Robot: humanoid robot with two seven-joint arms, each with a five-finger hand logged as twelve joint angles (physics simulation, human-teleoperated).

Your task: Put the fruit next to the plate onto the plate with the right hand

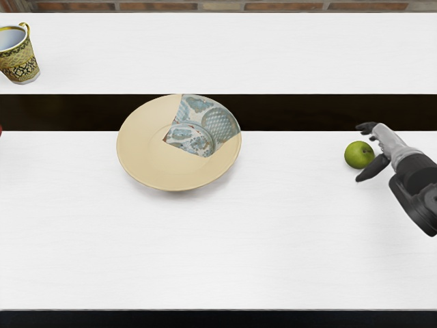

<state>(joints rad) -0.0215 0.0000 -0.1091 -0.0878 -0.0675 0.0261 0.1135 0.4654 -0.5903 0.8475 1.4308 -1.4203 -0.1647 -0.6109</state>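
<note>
Table [273, 239]: white; fruit sits at its right, well apart from plate.
Plate [143, 164]: tan, shallow, patterned wedge, nothing on it yet.
Right hand [379, 147]: open, fingers [367, 173] spread just beside fruit, contact unclear.
Fruit [359, 154]: green, round. Prob. light, firm, smooth, may roll. Grip across widest part.

fruit [358, 154] right of plate [178, 142], cup [16, 53] behind-left

Brick wall [218, 5] stands behind two white tables [218, 253], dark gap [307, 113] between
</note>
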